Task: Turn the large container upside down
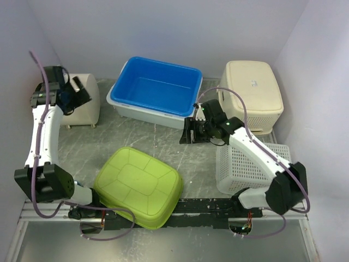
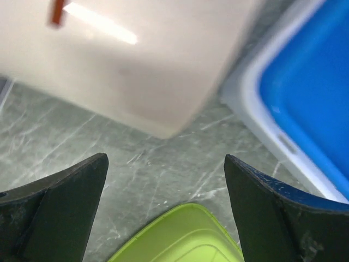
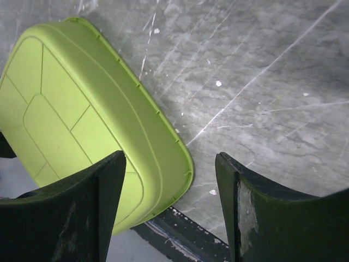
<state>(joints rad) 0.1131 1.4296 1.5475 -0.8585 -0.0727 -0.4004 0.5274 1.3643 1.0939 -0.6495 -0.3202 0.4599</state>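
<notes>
Green and bottom-up, the large container [image 1: 139, 188] already lies at the table's [image 1: 163, 143] near edge between my arms' bases, so I judge the flip done, left gripper [image 2: 165, 174] spread wide, right gripper [image 3: 170, 169] parted, both empty.

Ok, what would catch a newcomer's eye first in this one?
The lime-green basin stands out most, lying bottom-up at the near edge of the table. Behind it, at the back centre, a bright blue tub sits open side up. The left pincer and right pincer are both open and hold nothing.
</notes>
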